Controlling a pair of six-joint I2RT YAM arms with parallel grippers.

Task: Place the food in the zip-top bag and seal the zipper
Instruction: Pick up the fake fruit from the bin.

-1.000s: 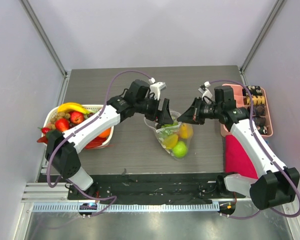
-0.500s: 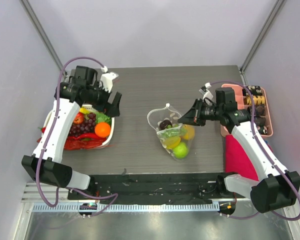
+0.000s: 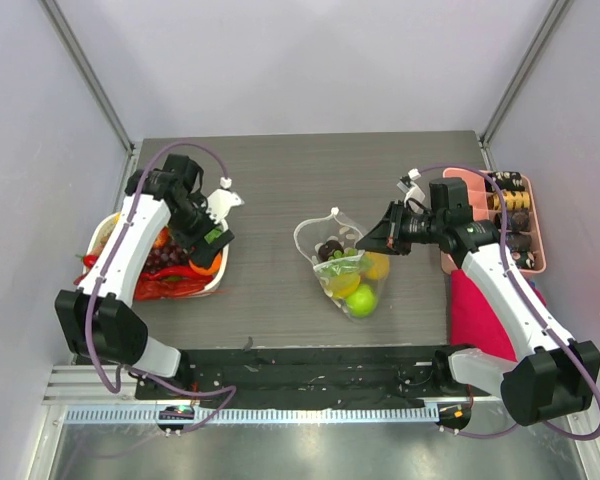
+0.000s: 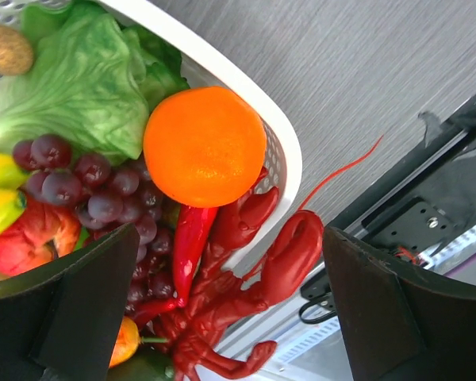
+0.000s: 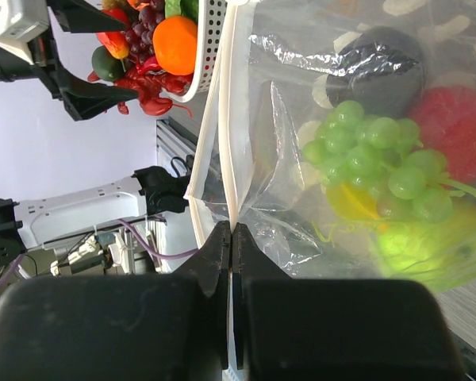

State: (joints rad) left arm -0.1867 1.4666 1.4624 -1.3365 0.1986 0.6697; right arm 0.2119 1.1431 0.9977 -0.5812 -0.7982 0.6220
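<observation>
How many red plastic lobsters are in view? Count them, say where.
1. The red plastic lobster lies across the rim of the white perforated basket, beside the round orange fruit, one claw outside. More could be hidden under the pile.

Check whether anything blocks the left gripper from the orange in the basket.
Nothing visible does. The orange lies uncovered on top of the pile, against the basket rim, and the left gripper hangs above it with jaws open.

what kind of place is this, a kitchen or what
Probably a robot lab cell, not a kitchen: two arms bolted to a panel-walled grey table, toy food in a white basket and a zip-top bag.
</observation>
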